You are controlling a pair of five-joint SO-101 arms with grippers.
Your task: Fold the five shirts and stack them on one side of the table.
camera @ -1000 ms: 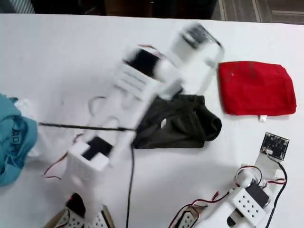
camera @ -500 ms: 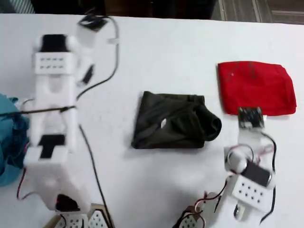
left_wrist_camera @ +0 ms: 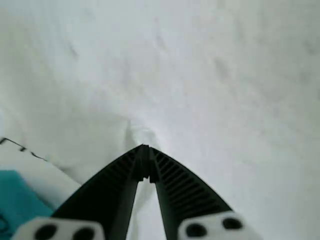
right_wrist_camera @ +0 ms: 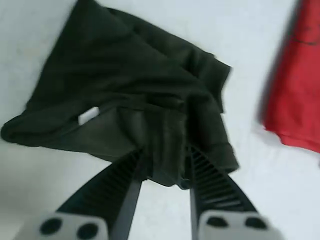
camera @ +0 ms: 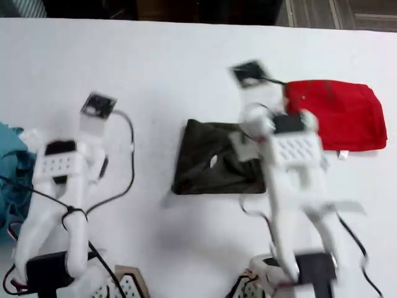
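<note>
Bright diffuse light; faint soft shadows on white table (camera: 186, 62)

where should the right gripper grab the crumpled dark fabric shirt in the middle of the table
Probably the thick bunched edge of the dark shirt on its side toward the red folded shirt, taken from above: the layers pile up there, and the open right gripper hangs over that edge.

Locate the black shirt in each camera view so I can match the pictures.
High view: black shirt at the picture's middle, partly under the right arm.
Right wrist view: the shirt lies spread beyond the right gripper, whose open fingers flank its near edge.
Left wrist view: this camera faces the white table and teal cloth instead.
Shared landmark: the red shirt beside it, also at the right wrist picture's edge.
</note>
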